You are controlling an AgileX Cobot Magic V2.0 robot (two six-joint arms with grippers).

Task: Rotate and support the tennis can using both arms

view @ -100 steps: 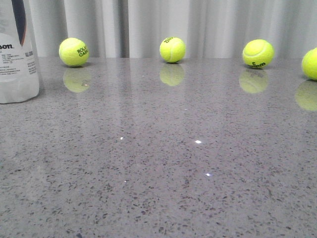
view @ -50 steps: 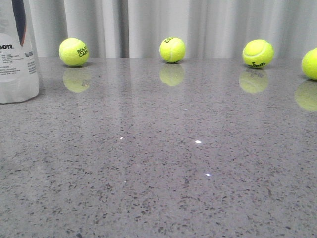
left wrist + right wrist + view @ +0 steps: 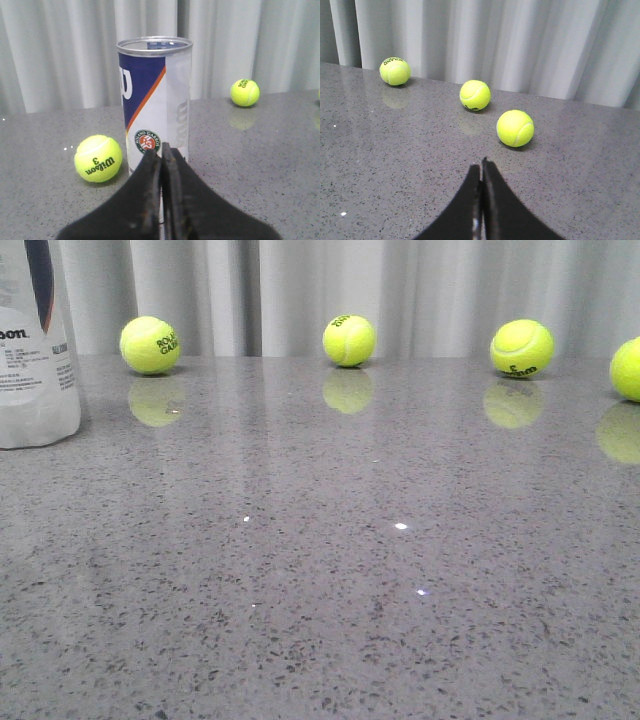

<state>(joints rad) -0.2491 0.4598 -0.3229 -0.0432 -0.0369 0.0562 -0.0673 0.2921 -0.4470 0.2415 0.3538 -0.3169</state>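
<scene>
1. Starting at my left gripper (image 3: pixel 161 150): its two black fingers are pressed together with nothing between them, aimed straight at the tennis can (image 3: pixel 155 102). I read that as a lined-up approach, not a grasp; I cannot tell whether the tips touch the can's wall or stop just short of it.
2. My right gripper (image 3: pixel 481 167) is likewise closed and empty, low over the grey speckled surface (image 3: pixel 395 165). It faces loose balls, not the can, so I judge it has yet to come round to the supporting side.
3. The tennis can stands upright on its base at the far left of the surface, cut off by the frame edge in the front view (image 3: pixel 35 340). Its silver rim is on top, and the navy section and orange stripe face my left wrist camera. Upright like that it gives both arms a clear wall to press against, though a one-sided push could topple it.
4. Count: one can, two grippers, neither in the front view.
5. Tennis balls: the front view shows four along the back by the curtain (image 3: pixel 320 290), the rightmost cut by the frame. The left wrist view shows one ball (image 3: pixel 98 158) just beside the can and another (image 3: pixel 245 92) further back. The right wrist view shows three; I cannot match these across views.
</scene>
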